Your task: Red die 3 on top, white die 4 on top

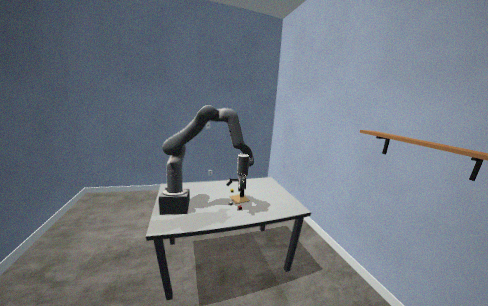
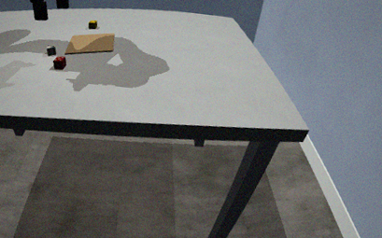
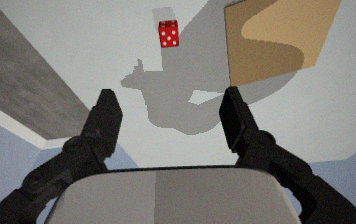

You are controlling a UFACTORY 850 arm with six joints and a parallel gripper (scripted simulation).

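Observation:
The red die [image 2: 60,62] lies on the table top just off the near left corner of the tan mat [image 2: 91,43]. The white die [image 2: 51,50] lies in shadow beside it, also off the mat. The yellow die [image 2: 92,24] lies on the table beyond the mat's far edge. My gripper [image 2: 41,6] hangs open and empty above the table, to the left of the mat and apart from all three dice. In the wrist view the red die [image 3: 168,33] lies ahead of my open fingers, with the mat [image 3: 277,40] at the upper right. The white and yellow dice are out of that view.
The arm's base [image 1: 174,200] stands on the table's left end. The table's front edge [image 2: 125,127] runs near the camera. A wooden wall shelf [image 1: 425,146] hangs far to the right, away from the table.

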